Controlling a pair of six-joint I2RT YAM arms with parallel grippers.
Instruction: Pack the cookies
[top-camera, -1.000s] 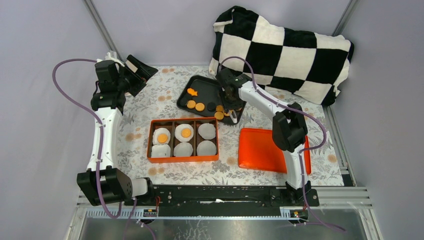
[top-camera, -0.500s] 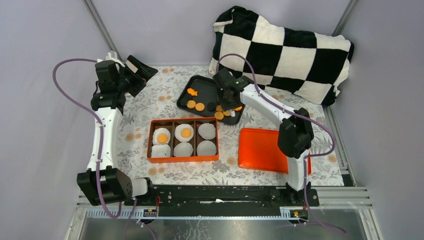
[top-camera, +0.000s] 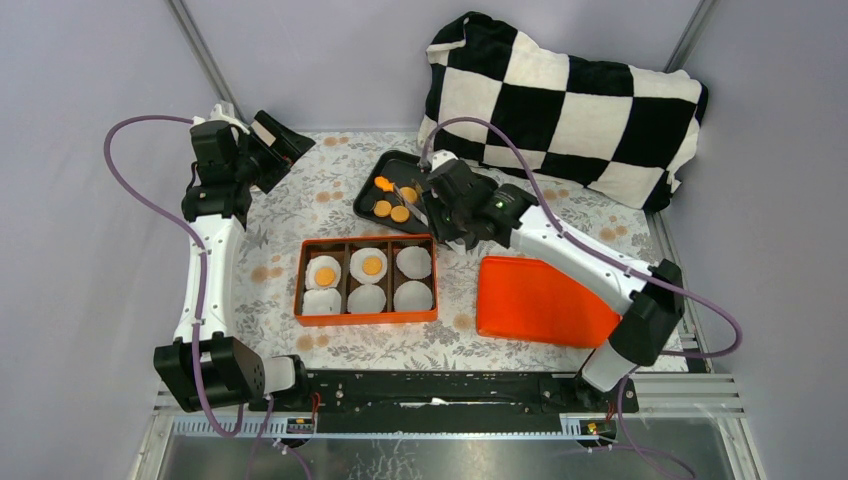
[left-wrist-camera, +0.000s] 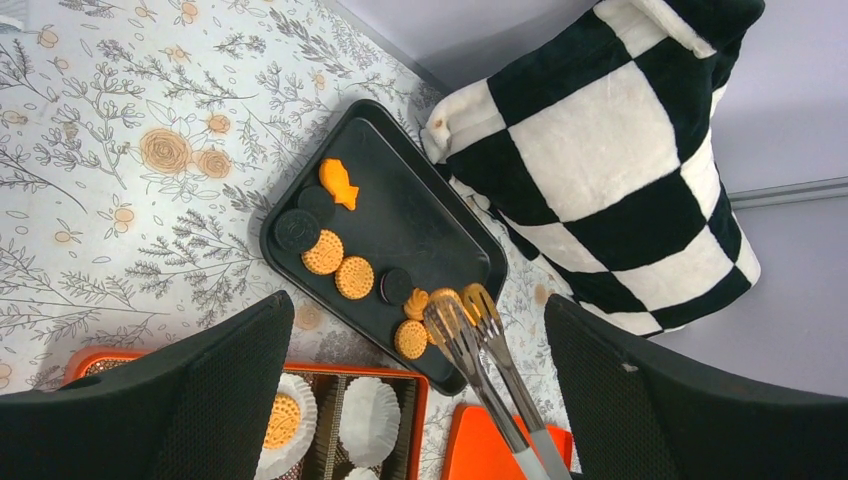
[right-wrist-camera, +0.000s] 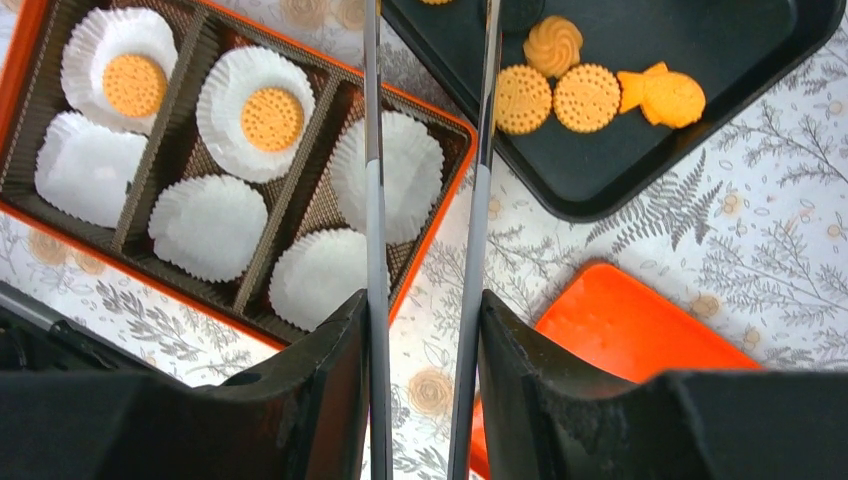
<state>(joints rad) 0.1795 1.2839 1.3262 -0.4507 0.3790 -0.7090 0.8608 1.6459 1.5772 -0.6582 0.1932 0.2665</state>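
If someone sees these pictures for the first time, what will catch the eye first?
The black-and-white checked pillow at the far right corner stands out most. Next is the orange box in the middle of the table, with six white paper cups, two of them holding cookies. Behind it, the right gripper holds tongs over a black tray of more cookies.

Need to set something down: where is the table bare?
Bare floral cloth lies between the left arm and the orange box, and along the box's near side. Crowded: where black tray, box and orange lid meet, by the tongs.
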